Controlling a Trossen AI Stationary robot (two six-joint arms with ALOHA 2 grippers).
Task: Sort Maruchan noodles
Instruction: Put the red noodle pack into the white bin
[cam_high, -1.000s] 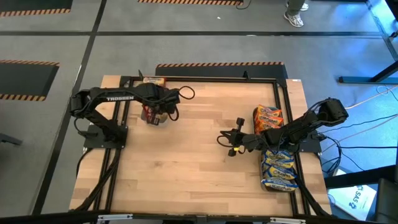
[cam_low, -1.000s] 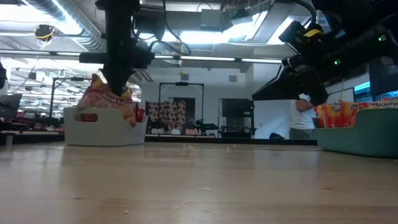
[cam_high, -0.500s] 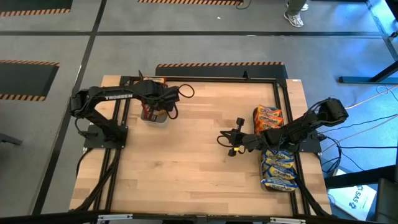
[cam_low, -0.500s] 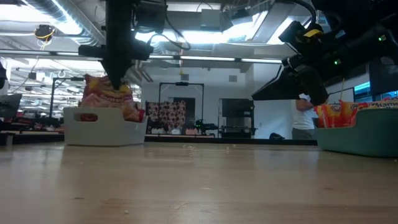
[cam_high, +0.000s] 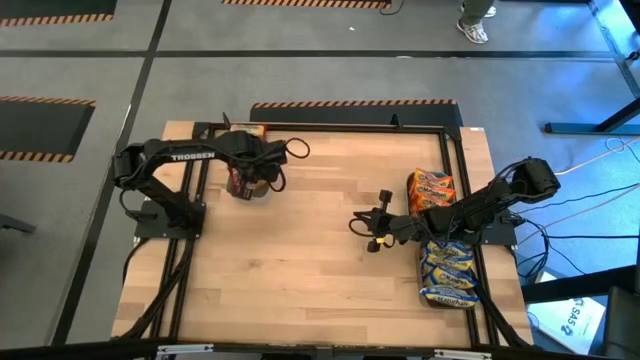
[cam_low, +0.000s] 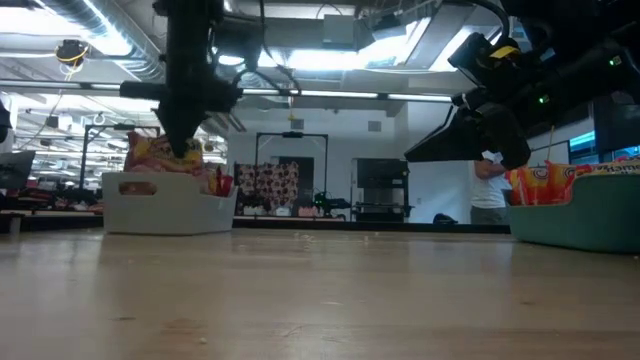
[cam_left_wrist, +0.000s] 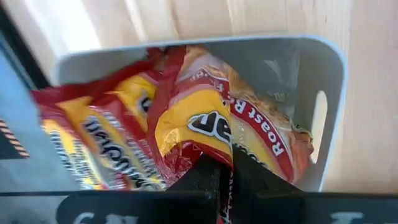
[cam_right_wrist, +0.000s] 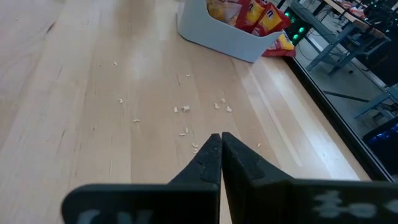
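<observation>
Left gripper (cam_left_wrist: 225, 163) pinches a maroon packet (cam_left_wrist: 205, 121) inside the grey tray (cam_left_wrist: 326, 68); released crooked, it could ride up on packets beneath and spill; right gripper (cam_right_wrist: 221, 146) waits closed, mid-table.

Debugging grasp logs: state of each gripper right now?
Left gripper: shut on a crinkly maroon-and-yellow plastic ramen packet, over the grey plastic tray.
Right gripper: shut, empty, above the wooden table.

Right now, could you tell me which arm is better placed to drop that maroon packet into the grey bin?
Left: its gripper grips the maroon packet over the grey bin; the right gripper is empty, mid-table.
</observation>
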